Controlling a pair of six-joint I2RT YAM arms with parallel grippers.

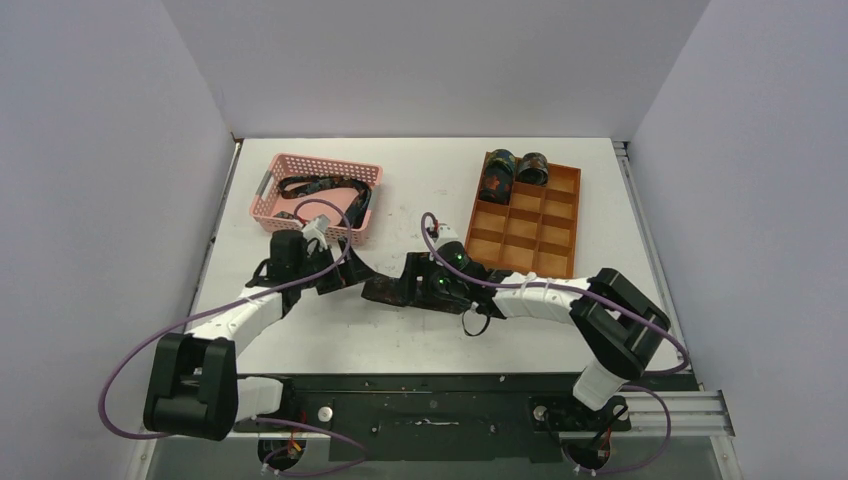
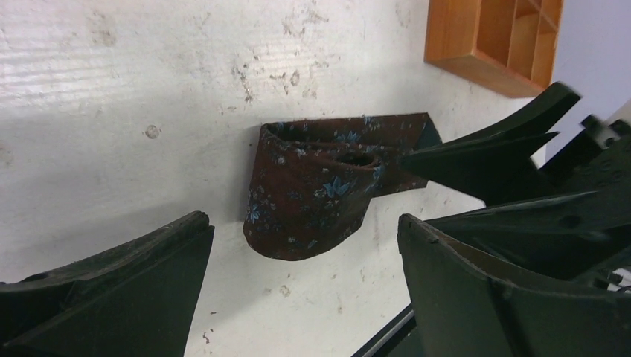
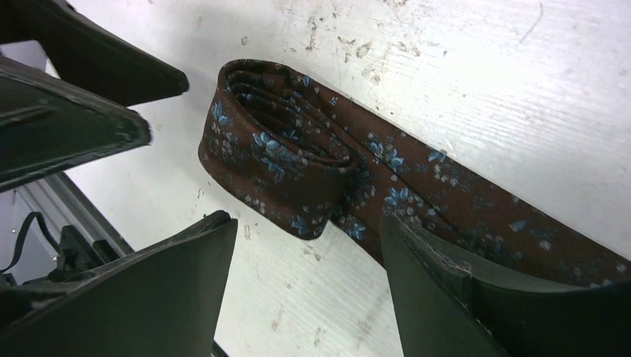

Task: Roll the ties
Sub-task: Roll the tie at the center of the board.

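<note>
**Top external view: one tie half rolled, both sets of jaws apart**

From above I see the white table taking up most of the frame, its paint scuffed and chipped in the wrist views. At 1 o'clock from the table's middle sits the wooden tray, split into small compartments. Its far row holds a rolled tie at the left end and a second roll just beside it, and a third sits at the left end of the next row; the other compartments I can see are bare wood. At 11 o'clock is the pink basket, with loose ties heaped unrolled inside. The left arm's wrist overlaps the basket's near rim from this angle.

Both arms reach in toward the middle, purple cables looping off them. Between them, at about 6 o'clock from the centre, lies the working tie.

On the left wrist camera, the left gripper hangs over the roll with its jaws wide apart, holding nothing. On the right wrist camera, the right gripper is also spread. The coiled end lies between its fingers, and the flat tail runs off toward 4 o'clock under one finger. I can't tell whether that finger touches the fabric.
</note>
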